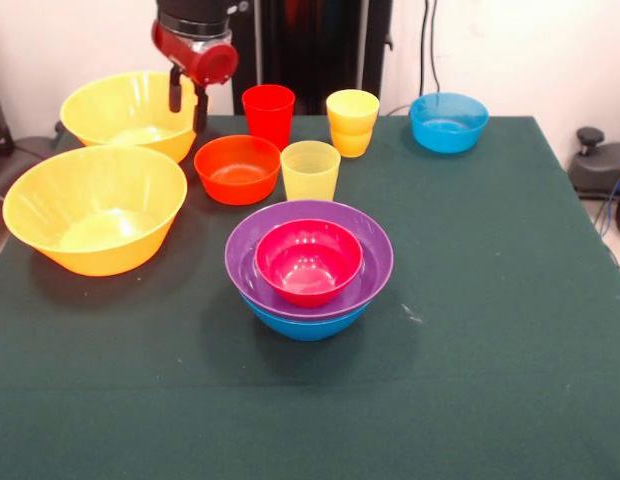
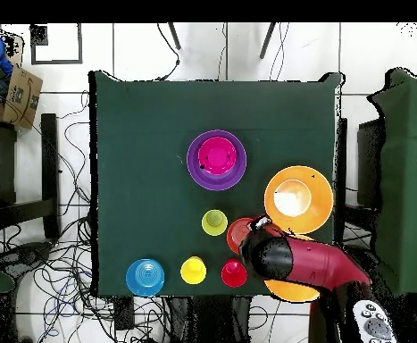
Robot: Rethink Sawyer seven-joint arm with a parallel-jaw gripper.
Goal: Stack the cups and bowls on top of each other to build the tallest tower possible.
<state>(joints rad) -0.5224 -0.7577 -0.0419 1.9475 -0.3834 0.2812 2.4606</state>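
Note:
The tower stands at mid table: a blue bowl [image 1: 308, 322] at the bottom, a purple bowl [image 1: 290, 225] in it and a pink-red bowl [image 1: 308, 262] on top; it also shows in the overhead view [image 2: 196, 161]. An orange-red bowl [image 1: 237, 168], a pale yellow cup [image 1: 310, 170], a red cup [image 1: 268, 113], two nested orange-yellow cups [image 1: 352, 122] and a light-blue bowl [image 1: 448, 122] stand behind it. Two large yellow bowls [image 1: 95, 208] [image 1: 125, 110] stand at the left. My gripper [image 1: 188, 100] is open and empty, above the gap between the far yellow bowl and the orange-red bowl.
In the overhead view my arm [image 2: 292, 259] covers part of the orange-red bowl [image 2: 237, 234] and most of one large yellow bowl [image 2: 292, 290]. The green cloth [image 1: 490, 350] spreads in front of and to the right of the tower.

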